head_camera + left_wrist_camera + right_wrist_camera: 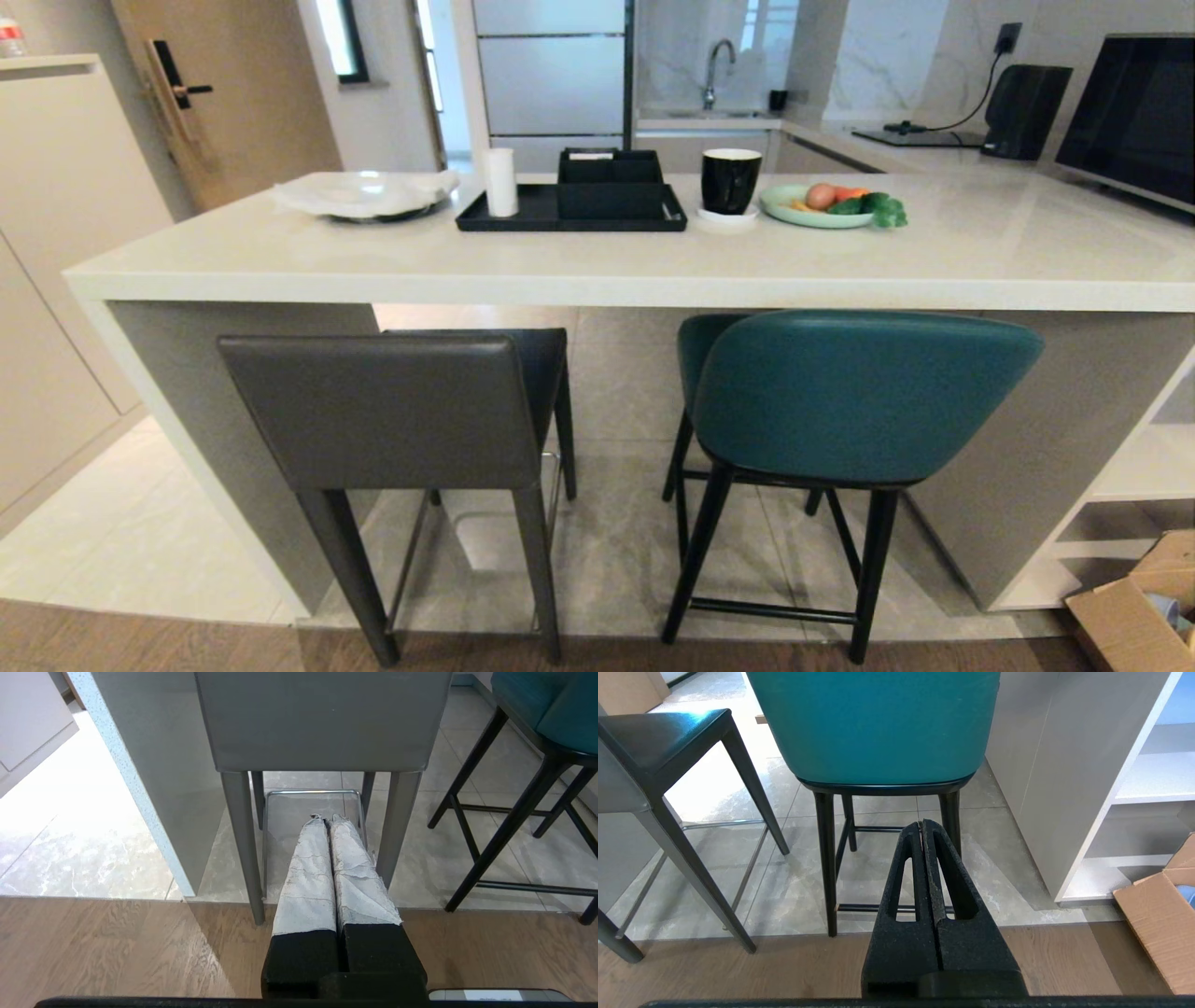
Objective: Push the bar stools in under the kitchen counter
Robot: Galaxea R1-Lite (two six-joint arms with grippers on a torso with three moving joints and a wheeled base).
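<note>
Two tall bar stools side by side at the near edge of a long white speckled stone-look bench [597, 266], backs toward the camera, seats partly beneath the slab. Boxy dark-grey leather stool [392, 411] with low square back and grey legs at about 8 o'clock in the head view; teal leather stool [864, 392] with curved back and thin black legs at about 4 o'clock.

Left end effector [327, 819], fingers wrapped in pale cloth, pressed together and gripping nothing, low behind the grey stool, aimed between its rear legs, apart from it. Right end effector [921, 823], black, likewise closed and empty, low behind the teal stool, clear of its legs.

On the bench top at 12 o'clock: black tray [523, 217] carrying a white cylinder [501, 182] and a black organiser box [611, 182]. At 11 o'clock a white plate [359, 194]. At 1 o'clock a black mug [730, 179], then a pale green dish [780, 201] holding an egg [821, 195] and vegetables [868, 207]. Open cardboard box [1134, 607] on the floor at 4 o'clock, beside white open shelves [1144, 467].
</note>
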